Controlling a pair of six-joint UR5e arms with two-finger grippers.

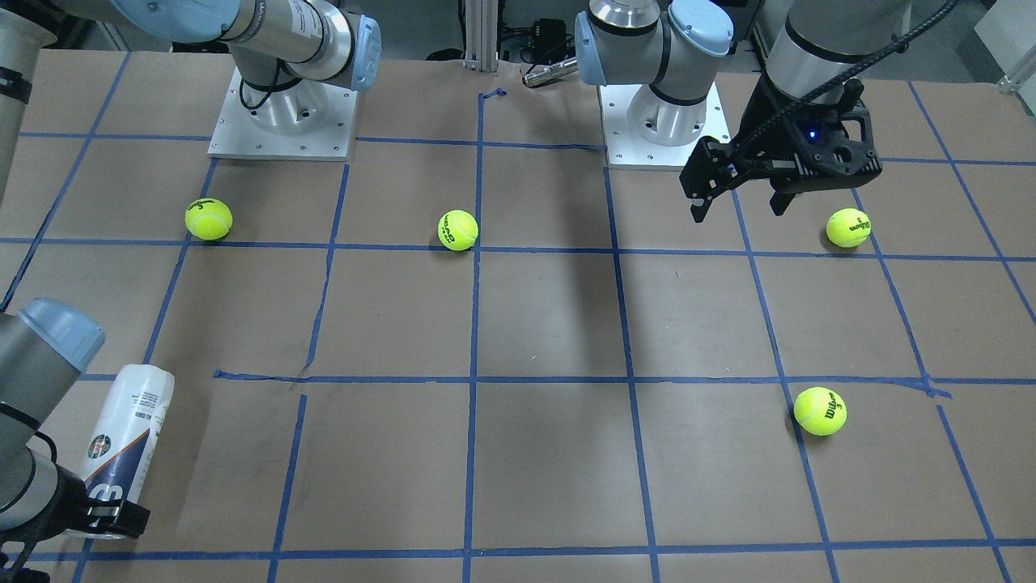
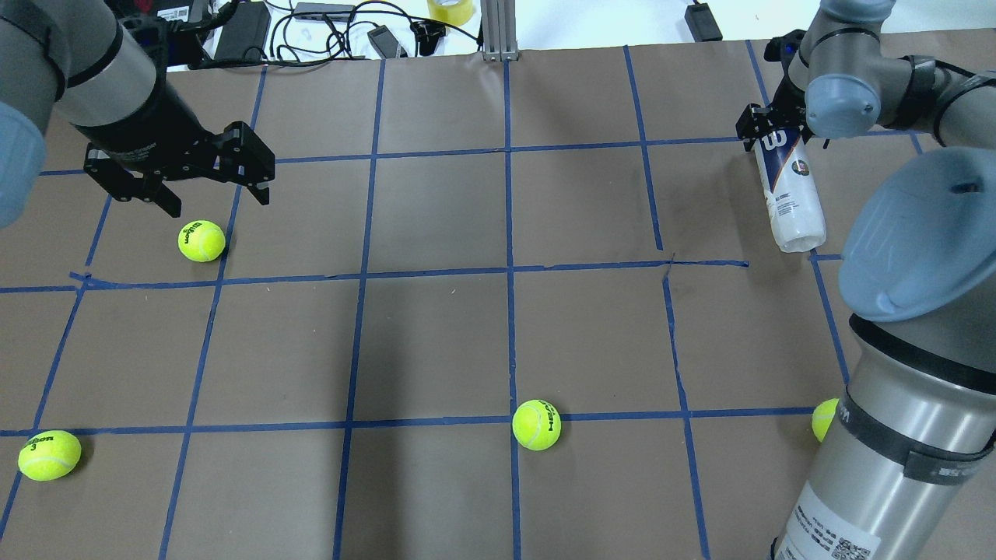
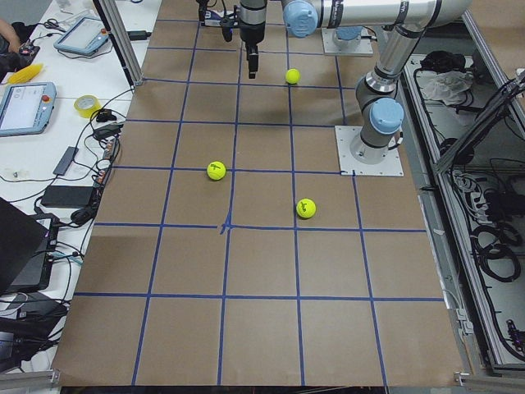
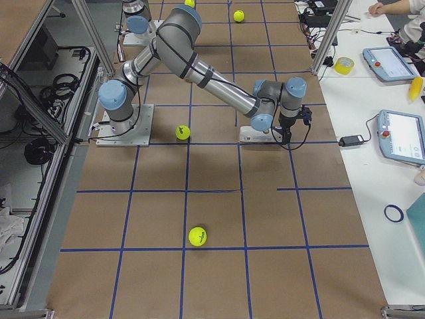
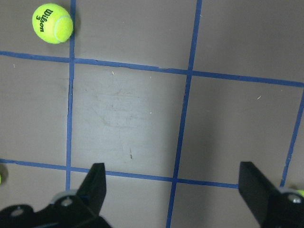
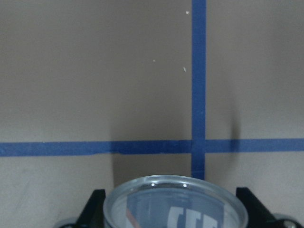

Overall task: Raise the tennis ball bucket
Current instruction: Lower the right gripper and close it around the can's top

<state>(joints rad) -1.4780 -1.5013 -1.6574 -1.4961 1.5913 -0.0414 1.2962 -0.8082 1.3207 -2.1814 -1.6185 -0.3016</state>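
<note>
Right gripper (image 2: 773, 138), black and two-fingered, is still open around the silver-rimmed end of the tennis ball bucket (image 2: 790, 204), a tall slim clear plastic can with a white and navy label. In the right wrist view a finger (image 6: 95, 206) stands open at either side of that rim. The bucket is over at the table's (image 2: 436, 342) far right corner as the robot sees it, close to the operators' edge and beside a crossing of the blue tape lines (image 2: 507, 233). It slants away from the fingers, with its white end pointing back toward the robot's base. Whether that end rests on the brown paper I can't tell from any angle.

Left gripper (image 2: 218, 198) hangs clear of the paper on the opposite side, its jaws spread wide with nothing between them. Four yellow-green felt tennis balls (image 1: 457, 230) lie scattered on the paper, well apart from one another and from the bucket.
</note>
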